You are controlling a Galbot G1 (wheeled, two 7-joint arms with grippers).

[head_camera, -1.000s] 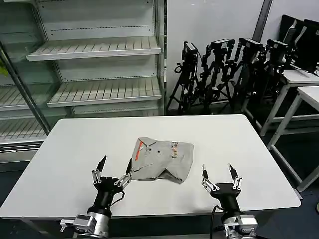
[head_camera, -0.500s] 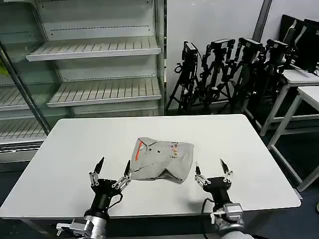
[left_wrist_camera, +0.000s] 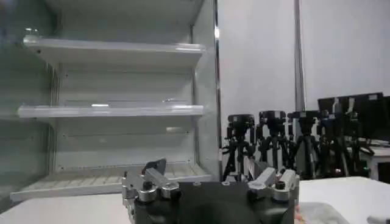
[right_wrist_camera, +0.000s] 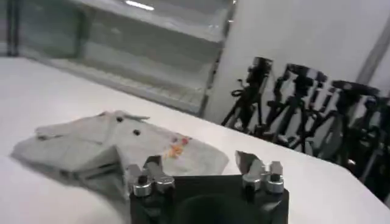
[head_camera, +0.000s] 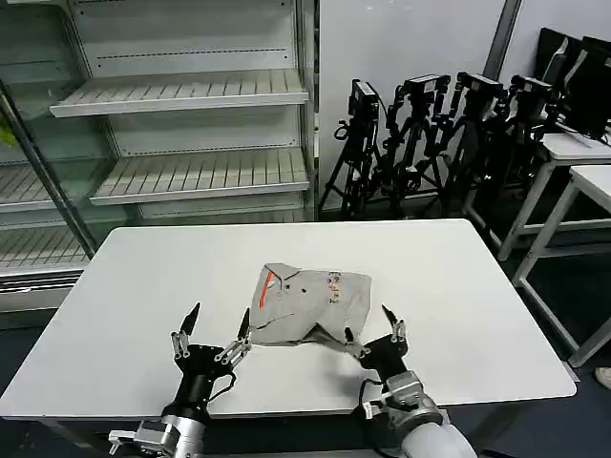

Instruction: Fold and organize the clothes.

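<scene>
T-shirt point(head_camera: 310, 307) folded on table point(head_camera: 458, 286); right claw point(head_camera: 370, 331) open beside it.

A white rectangular table point(head_camera: 143, 277) with rounded corners stands in the middle of the room. Behind it on the left is a white shelving unit point(head_camera: 181, 95) with slatted shelves, all of them bare, and a glass panel point(head_camera: 29, 143) in a dark frame leans across its left side. To the right of the shelving, a plain white wall point(head_camera: 401, 38) rises. In front of this wall stands a row of black tripods point(head_camera: 430, 134) carrying cameras, close together. Further right there are more white tables point(head_camera: 582, 176) with thin legs, and dark monitors point(head_camera: 573, 67) sit on one of them. The floor point(head_camera: 554, 286) is dark grey. The light is even and comes from above.
</scene>
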